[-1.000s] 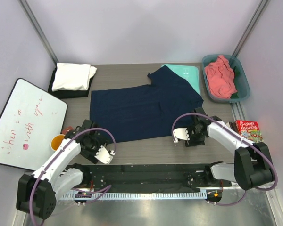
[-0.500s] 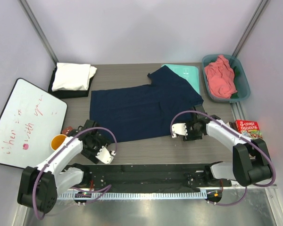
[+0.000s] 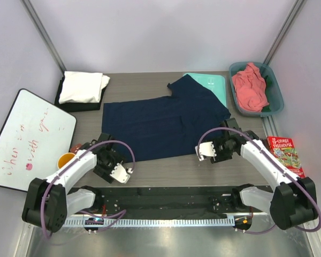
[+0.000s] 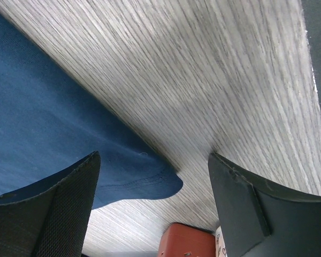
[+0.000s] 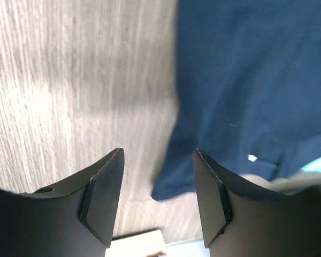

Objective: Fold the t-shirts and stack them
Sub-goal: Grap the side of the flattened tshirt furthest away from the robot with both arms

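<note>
The navy t-shirt lies spread flat in the middle of the table, with its collar end towards the right and one sleeve overlapping the mint-green board at the back. At the back left, a folded white t-shirt sits on top of a folded black one. At the back right, a salmon pink t-shirt is bunched up inside the teal tub.

The left gripper hangs low over bare table just off the navy shirt's near left corner. Its jaws stand wide apart and hold nothing; its wrist view shows that hem corner beside one finger. The right gripper hovers at the shirt's near right edge with its jaws parted and nothing between them, and the cloth's edge shows below in the gap.

The tabletop is grey wood-grain laminate, lit from above with soft shadows under the arms. A whiteboard with faint red writing leans at the left, with an orange cup beside it. A red book lies at the right. Pale lilac walls with metal corner posts close in the space
</note>
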Available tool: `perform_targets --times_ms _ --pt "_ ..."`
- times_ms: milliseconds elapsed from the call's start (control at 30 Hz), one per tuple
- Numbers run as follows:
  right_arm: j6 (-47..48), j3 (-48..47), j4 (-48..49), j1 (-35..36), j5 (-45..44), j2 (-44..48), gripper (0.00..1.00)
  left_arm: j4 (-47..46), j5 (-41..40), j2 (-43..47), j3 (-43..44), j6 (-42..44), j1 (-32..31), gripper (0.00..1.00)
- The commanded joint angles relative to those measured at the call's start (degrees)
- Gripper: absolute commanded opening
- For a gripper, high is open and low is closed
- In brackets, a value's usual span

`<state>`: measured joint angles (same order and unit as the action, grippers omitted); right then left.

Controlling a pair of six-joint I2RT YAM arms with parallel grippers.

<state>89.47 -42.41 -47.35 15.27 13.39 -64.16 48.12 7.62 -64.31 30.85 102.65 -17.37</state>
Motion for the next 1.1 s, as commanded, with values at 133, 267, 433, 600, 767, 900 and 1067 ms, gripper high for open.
perform_targets --times_ms 133,267,433,600,767,900,1067 --pt "-2.9 2.9 11.0 0.1 -2.4 -7.5 0.59 -2.9 1.0 -2.1 1.1 -0.3 -1.0 0.81" --pt "-4.2 2.3 14.3 -0.1 -3.2 -9.9 0.58 -2.8 0.6 -2.5 1.7 -0.9 -1.1 0.80" --pt "-2.9 3.6 14.0 -0.2 -2.2 -7.2 0.58 -2.4 0.3 -2.3 1.8 -1.8 -1.7 0.80" --pt "-1.2 4.5 13.2 -0.7 -1.8 -4.3 0.58 -2.4 0.1 -2.5 1.8 -2.4 -2.2 0.80" --pt "-1.9 4.3 13.1 -0.8 -0.8 -0.5 0.58 -2.4 0.1 -3.1 2.5 -3.2 -2.8 0.80" --pt "-1.0 7.2 16.6 -0.9 -3.4 -1.9 0.58 -2.9 -0.1 -4.4 2.6 -3.2 -3.1 0.79" --pt "-3.0 8.8 22.7 -1.7 -4.6 -8.2 0.58 -3.3 -0.1 -6.1 3.8 -4.0 -3.7 0.78"
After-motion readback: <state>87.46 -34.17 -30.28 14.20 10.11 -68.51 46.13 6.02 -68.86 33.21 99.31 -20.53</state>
